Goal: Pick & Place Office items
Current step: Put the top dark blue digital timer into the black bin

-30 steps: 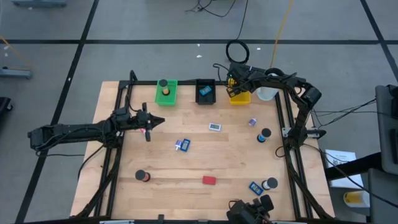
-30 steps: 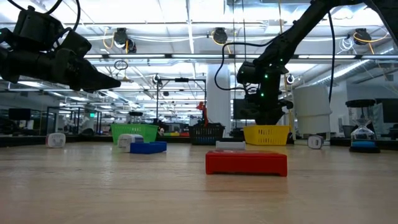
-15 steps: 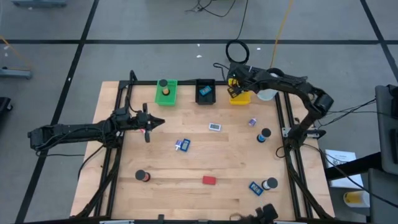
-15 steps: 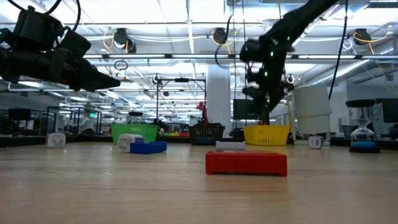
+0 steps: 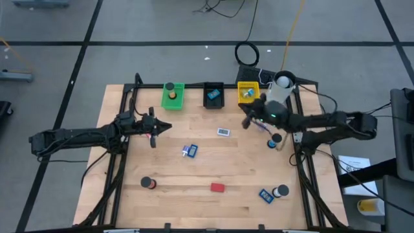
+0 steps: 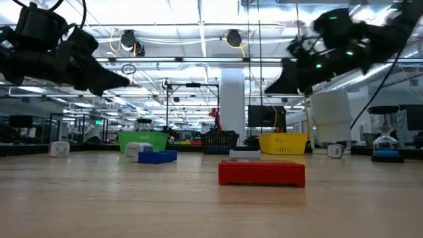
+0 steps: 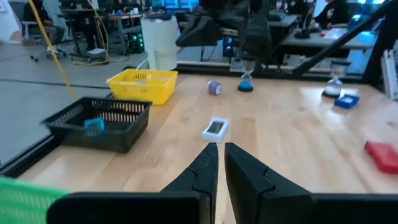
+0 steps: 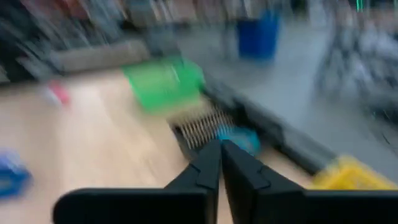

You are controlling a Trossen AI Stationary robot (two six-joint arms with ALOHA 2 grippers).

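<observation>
Since the earlier frames the right arm has swung away from the yellow tray (image 5: pixel 248 92) at the back edge; its right gripper (image 5: pixel 246 122) now hangs above the table in front of that tray, and the white cup (image 5: pixel 283 82) beside the tray is uncovered. Its jaws, parted a moment ago, are now clenched together with nothing between them, as the right wrist view shows. The left gripper (image 5: pixel 166 125) has not moved; it hovers over the left side of the table, jaws pressed nearly together and empty.

The office items lie apart from both grippers. The small white block (image 5: pixel 223 132) sits between the two, nearer the right one, and a purple piece (image 5: pixel 262 127) lies just beside the right gripper. The blue and white block (image 5: pixel 189 150) is nearer the left gripper. The red block (image 5: pixel 217 188) and a dark roll (image 5: pixel 148 184) lie well apart toward the front edge
</observation>
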